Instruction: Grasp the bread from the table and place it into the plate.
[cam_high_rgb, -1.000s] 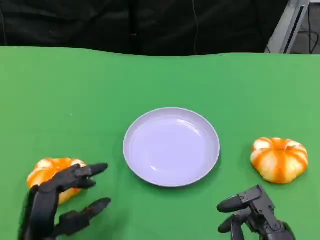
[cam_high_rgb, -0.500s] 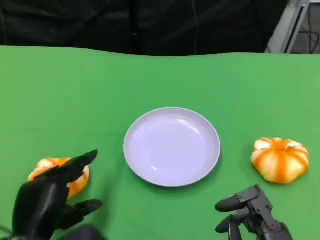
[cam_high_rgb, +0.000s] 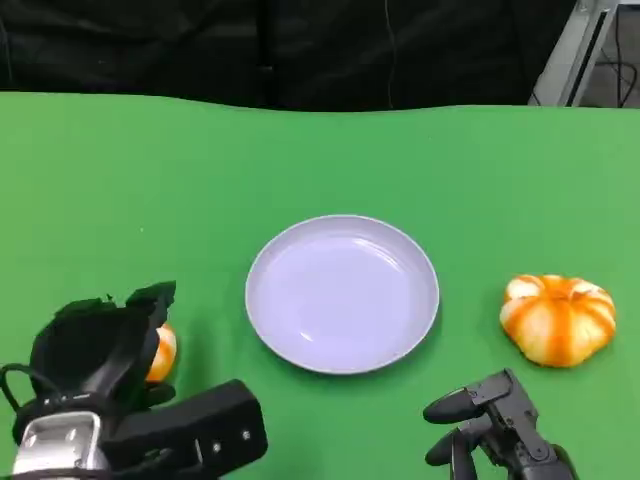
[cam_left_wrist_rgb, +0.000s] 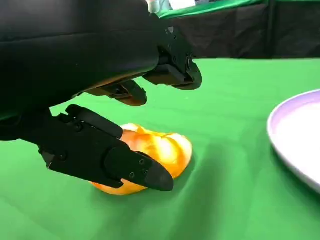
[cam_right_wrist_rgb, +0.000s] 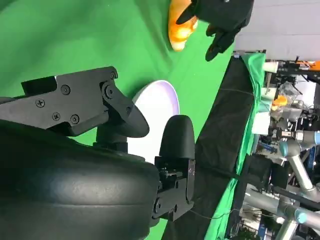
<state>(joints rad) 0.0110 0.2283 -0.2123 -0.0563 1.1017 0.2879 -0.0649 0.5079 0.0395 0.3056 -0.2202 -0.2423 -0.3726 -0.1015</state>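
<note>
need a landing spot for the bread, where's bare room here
The plate is bare inside. Green cloth lies open behind it, and between it and the right bread. It is crowded where the left hand covers the left bread.

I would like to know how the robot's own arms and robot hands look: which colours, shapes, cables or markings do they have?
The left robot hand is matte black, with a rounded shell and blocky finger segments joined by small screws. Behind it sits a black box-shaped wrist part, a silver forearm piece and a thin black cable. The right robot hand is also black, angular, with visible screw heads. I see no readable markings.
</note>
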